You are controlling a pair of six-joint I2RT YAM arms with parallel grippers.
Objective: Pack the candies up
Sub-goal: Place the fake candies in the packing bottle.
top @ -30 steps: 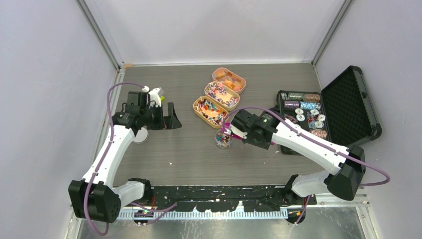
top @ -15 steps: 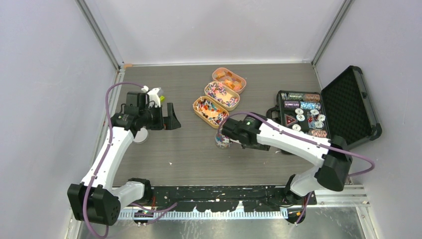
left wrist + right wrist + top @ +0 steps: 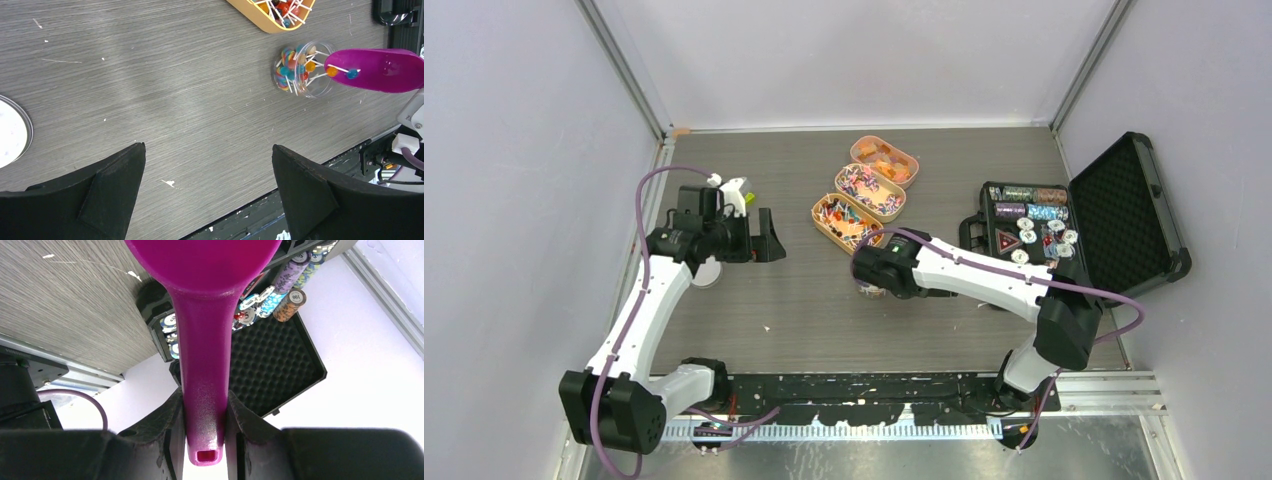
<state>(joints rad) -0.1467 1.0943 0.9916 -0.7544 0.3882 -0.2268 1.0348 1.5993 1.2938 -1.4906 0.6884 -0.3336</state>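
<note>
The candies (image 3: pixel 295 62) are tiny coloured sweets on white sticks, heaped in a small clear jar (image 3: pixel 320 87) on the table. Two more lie in the bowl of a magenta scoop (image 3: pixel 385 72) held over the jar's rim. My right gripper (image 3: pixel 205 397) is shut on the scoop's handle (image 3: pixel 205 340). In the top view the right gripper (image 3: pixel 871 272) hangs over the jar and hides most of it. More candies fill the nearest oval tray (image 3: pixel 847 222). My left gripper (image 3: pixel 208 146) is open and empty above bare table, well left of the jar, as the top view also shows for the left gripper (image 3: pixel 769 237).
Two more oval trays (image 3: pixel 870 192) (image 3: pixel 884 160) of sweets sit behind the nearest one. An open black case (image 3: pixel 1124 210) with poker chips (image 3: pixel 1034 225) stands at the right. A white round lid (image 3: pixel 10 132) lies under the left arm.
The right arm has swung left and its wrist has rolled over the jar, carrying the scoop with it. The left arm has not moved.
</note>
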